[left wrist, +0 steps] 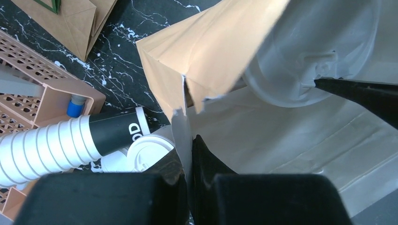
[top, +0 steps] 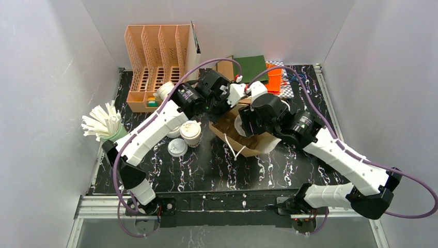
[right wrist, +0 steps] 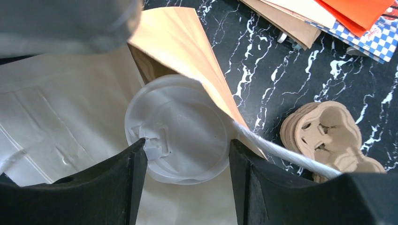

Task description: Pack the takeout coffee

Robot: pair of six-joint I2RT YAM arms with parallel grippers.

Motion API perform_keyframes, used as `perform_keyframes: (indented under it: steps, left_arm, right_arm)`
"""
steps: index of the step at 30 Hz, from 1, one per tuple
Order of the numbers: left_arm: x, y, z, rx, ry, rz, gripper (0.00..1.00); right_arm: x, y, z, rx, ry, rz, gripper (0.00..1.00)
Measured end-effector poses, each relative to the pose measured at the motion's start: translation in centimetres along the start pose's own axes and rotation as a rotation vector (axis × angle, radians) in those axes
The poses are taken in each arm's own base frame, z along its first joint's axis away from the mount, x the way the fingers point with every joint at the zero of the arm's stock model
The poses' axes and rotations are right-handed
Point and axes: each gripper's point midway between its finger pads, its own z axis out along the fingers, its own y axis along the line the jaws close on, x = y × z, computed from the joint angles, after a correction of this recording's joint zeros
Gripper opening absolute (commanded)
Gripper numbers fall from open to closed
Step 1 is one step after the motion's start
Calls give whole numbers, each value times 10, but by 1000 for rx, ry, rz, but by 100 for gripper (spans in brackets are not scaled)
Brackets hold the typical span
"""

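The right tool (right wrist: 186,149) clasped one lidded cup (right wrist: 180,126) inside the mouth of the single brown bag (right wrist: 187,51), whose rim the left tool (left wrist: 190,149) pinched. A second capped cup (top: 190,130) and one white lid (top: 177,148) stood on the table (top: 217,170).

Overhead from behind the bases across the whole table (top: 206,170), both wrist views close above the same paper bag (left wrist: 211,47), facing down.

The left arm (top: 155,129) and right arm (top: 335,152) reach forward from the near edge of the desk (top: 258,170) and bend inward, wrists close together. The left end effector (left wrist: 190,140) pinches the paper bag (left wrist: 211,47) at its rim. The right end effector (right wrist: 185,150) points down, fingers spread wide around a lidded cup (right wrist: 178,126), seemingly gripping it.
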Motion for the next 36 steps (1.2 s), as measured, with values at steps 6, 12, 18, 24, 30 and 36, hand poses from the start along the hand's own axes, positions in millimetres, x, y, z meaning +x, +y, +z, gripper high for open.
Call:
perform_keyframes:
  steps: [6, 12, 18, 24, 30, 36]
  left_arm:
    - [13, -8, 10, 30, 29, -3, 0]
    - [15, -7, 13, 39, 29, -55, 0]
    - [-16, 31, 0, -44, -106, -220, 0]
    - [-25, 42, 0, -21, -145, -284, 0]
    - [-32, 34, 2, 41, -169, -245, 0]
    - [-47, 27, -8, 67, -211, -165, 0]
  right_arm:
    - [20, 2, 7, -12, -1, 8, 2]
    - [20, 7, 12, -32, -26, 33, 3]
    - [65, 15, 9, -84, 123, -45, 4]
    - [68, 16, 10, -91, 129, -55, 4]
    - [68, 10, 13, -59, 132, -80, 2]
    - [62, -1, 29, 30, 131, -147, 2]
